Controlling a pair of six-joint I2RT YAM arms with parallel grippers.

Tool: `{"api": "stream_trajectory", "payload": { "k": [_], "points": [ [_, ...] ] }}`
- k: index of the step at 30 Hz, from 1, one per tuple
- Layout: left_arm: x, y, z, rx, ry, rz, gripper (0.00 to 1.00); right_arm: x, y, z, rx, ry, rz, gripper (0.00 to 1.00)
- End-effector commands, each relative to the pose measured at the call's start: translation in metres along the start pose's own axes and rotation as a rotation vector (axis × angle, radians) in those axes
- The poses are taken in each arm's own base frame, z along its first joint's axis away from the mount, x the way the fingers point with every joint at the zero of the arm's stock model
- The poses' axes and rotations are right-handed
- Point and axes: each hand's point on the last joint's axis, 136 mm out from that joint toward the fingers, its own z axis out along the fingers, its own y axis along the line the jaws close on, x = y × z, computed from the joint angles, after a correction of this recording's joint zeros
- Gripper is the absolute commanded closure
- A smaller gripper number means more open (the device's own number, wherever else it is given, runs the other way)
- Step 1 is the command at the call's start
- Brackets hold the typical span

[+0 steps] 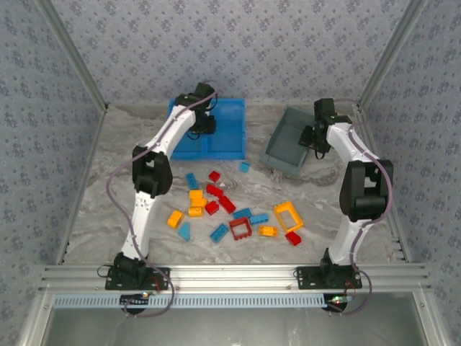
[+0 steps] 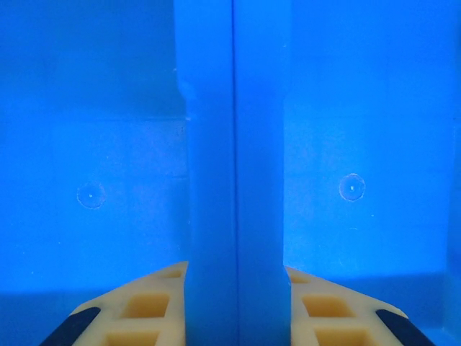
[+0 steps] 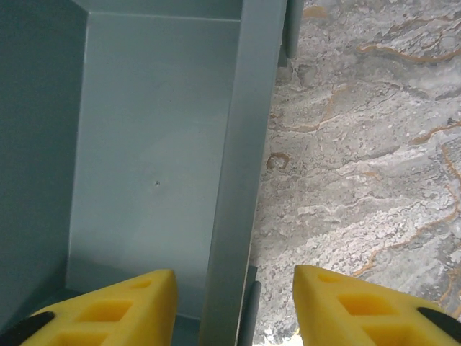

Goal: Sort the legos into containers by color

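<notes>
At the back of the worktop (image 1: 108,187), the left gripper (image 2: 236,268) has its jaws clamped on the divider (image 2: 234,144) of the blue bin (image 1: 225,130). Over to the right, the right gripper (image 3: 235,277) straddles the side wall of the grey bin (image 3: 238,144), jaws apart and clear of it. Red, orange-yellow and light blue legos (image 1: 226,204) lie scattered nearer, between the arms.

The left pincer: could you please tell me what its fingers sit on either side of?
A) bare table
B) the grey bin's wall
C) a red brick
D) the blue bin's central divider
D: the left pincer straddles the central divider of the blue bin, a finger against each side.
</notes>
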Motion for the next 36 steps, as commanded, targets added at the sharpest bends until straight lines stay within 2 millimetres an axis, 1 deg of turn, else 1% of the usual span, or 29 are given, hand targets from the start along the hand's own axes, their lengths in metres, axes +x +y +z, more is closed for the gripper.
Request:
{"api": "stream_trajectory", "payload": {
  "k": [1, 3, 5, 7, 10, 13, 18, 22, 25, 27, 30, 32, 36],
  "points": [
    [-0.018, -0.019, 0.004, 0.112, -0.033, -0.1, 1.0, -0.004, -0.001, 0.001, 0.011, 0.01, -0.011, 0.55],
    [-0.019, -0.03, 0.005, 0.147, -0.037, -0.096, 1.0, -0.005, -0.001, 0.002, 0.013, 0.012, -0.017, 0.58],
    [-0.015, -0.042, 0.005, 0.177, -0.027, -0.072, 1.0, -0.007, -0.001, 0.004, 0.014, 0.013, -0.027, 0.62],
    [-0.005, -0.05, 0.003, 0.182, -0.001, -0.033, 1.0, -0.009, 0.001, 0.006, 0.019, 0.015, -0.048, 0.65],
    [0.013, -0.054, 0.0, 0.18, 0.039, 0.005, 1.0, -0.012, 0.005, 0.011, 0.01, 0.025, -0.083, 0.72],
    [0.023, -0.052, -0.005, 0.177, 0.048, 0.01, 1.0, -0.011, 0.012, 0.018, -0.008, 0.046, -0.121, 0.78],
    [0.031, -0.04, -0.015, 0.136, 0.048, -0.013, 1.0, -0.011, 0.029, 0.025, -0.058, 0.065, -0.187, 0.81],
    [0.031, -0.034, -0.021, 0.11, 0.034, -0.047, 1.0, -0.017, 0.04, 0.024, -0.058, 0.06, -0.203, 0.81],
    [0.03, -0.027, -0.021, 0.072, 0.019, -0.07, 1.0, -0.021, 0.053, 0.024, -0.079, 0.048, -0.207, 0.81],
    [0.027, -0.024, -0.021, 0.064, 0.007, -0.073, 1.0, -0.024, 0.066, 0.024, -0.104, 0.044, -0.226, 0.81],
    [0.02, -0.021, -0.019, 0.055, -0.002, -0.069, 1.0, -0.026, 0.079, 0.028, -0.112, 0.05, -0.258, 0.82],
    [0.016, -0.019, -0.015, 0.054, -0.002, -0.066, 1.0, -0.027, 0.086, 0.031, -0.125, 0.052, -0.27, 0.82],
    [0.012, -0.02, -0.013, 0.059, -0.004, -0.03, 1.0, -0.033, 0.096, 0.036, -0.148, 0.056, -0.297, 0.82]
  ]
}}
